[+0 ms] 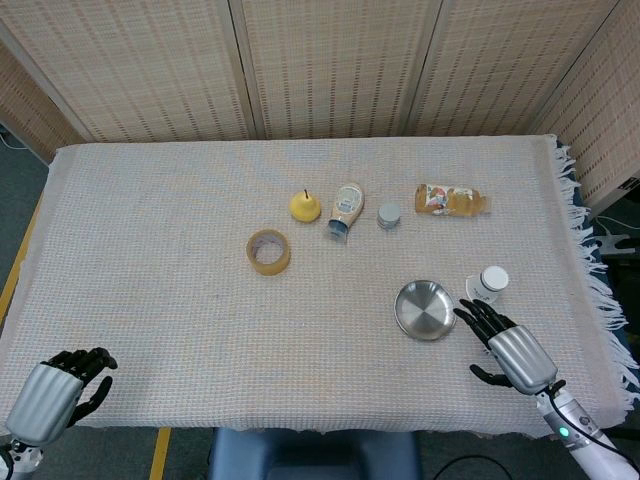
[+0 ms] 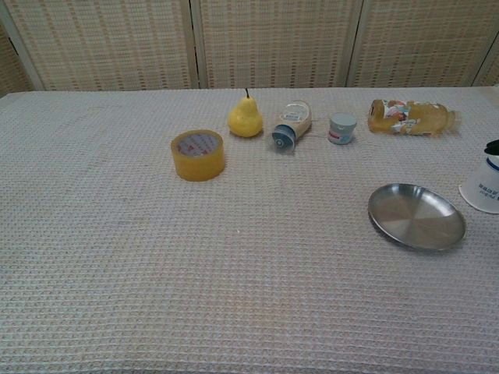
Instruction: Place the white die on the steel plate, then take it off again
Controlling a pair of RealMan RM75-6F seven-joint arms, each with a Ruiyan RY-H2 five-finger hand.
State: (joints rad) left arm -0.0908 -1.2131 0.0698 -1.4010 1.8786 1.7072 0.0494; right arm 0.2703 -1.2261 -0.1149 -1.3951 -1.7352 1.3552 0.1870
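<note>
The steel plate (image 1: pixel 425 310) (image 2: pixel 417 216) lies empty at the right front of the table. Just right of it stands a small white object with blue print (image 1: pixel 489 283) (image 2: pixel 483 188); I cannot make out a cube shape on it. My right hand (image 1: pixel 507 346) hovers above the cloth in front of that object, holding nothing, its fingers apart and their tips just short of it. A dark fingertip (image 2: pixel 492 146) shows at the right edge of the chest view. My left hand (image 1: pixel 55 392) hovers above the table's front left corner, fingers loosely bent, holding nothing.
Towards the back of the table are a yellow tape roll (image 1: pixel 268 251) (image 2: pixel 198 154), a yellow pear (image 1: pixel 305 206) (image 2: pixel 245 118), a sauce bottle lying down (image 1: pixel 345 209) (image 2: pixel 291 124), a small grey-capped jar (image 1: pixel 389 215) (image 2: pixel 341 128) and an orange drink bottle on its side (image 1: pixel 452 199) (image 2: pixel 411 117).
</note>
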